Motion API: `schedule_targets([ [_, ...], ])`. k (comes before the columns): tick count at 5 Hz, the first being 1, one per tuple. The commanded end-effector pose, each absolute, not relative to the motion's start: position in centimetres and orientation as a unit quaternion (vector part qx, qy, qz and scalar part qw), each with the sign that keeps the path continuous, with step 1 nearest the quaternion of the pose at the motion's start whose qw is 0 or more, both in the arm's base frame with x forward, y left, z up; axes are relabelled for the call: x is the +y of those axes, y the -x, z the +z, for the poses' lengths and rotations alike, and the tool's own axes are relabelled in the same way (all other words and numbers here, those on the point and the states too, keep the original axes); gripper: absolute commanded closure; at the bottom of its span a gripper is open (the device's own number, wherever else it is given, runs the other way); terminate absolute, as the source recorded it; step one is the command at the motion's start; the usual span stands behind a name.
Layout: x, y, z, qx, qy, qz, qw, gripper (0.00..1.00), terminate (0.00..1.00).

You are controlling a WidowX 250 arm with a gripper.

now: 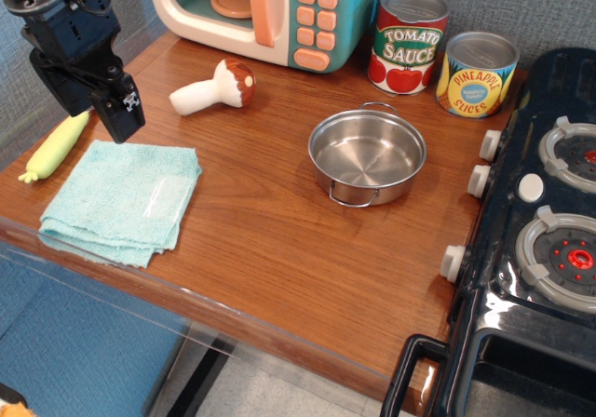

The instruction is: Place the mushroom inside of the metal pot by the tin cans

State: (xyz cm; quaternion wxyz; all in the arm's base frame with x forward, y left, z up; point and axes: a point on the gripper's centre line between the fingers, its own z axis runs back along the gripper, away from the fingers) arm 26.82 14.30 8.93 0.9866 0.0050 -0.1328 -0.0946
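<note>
At table's left edge, gripper (119,110) hangs over cloth (121,201), holding nothing, jaws open; mushroom (216,88) lies on side nearby; metal pot (366,154) sits empty w/ tin cans (442,56) behind, ready to receive.

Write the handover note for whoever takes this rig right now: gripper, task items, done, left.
Gripper: at the table's left end, above the teal cloth, holding nothing; open.
Mushroom: lying on its side in front of the toy microwave, untouched.
Metal pot: empty, upright, in front of the tin cans.
Done: nothing yet.
Left: reach the mushroom, grasp it, carry it right, release it in the pot.
</note>
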Motion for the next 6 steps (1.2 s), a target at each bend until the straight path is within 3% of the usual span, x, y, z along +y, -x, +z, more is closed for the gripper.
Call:
schedule_targets([
  [1, 14.3, -26.8, 8.9, -0.133, -0.005, -0.095, 0.987, 0.00, 0.00],
  [4, 16.9, -37.4, 8.8, -0.152, -0.041, -0.164, 0.974, 0.00, 0.00],
  [5, 16.0, -39.4, 7.8, -0.146, -0.036, -0.189, 0.970, 0.00, 0.00],
  [6, 14.7, -39.6, 5.4, -0.126, -0.013, -0.194, 0.973, 0.00, 0.00],
])
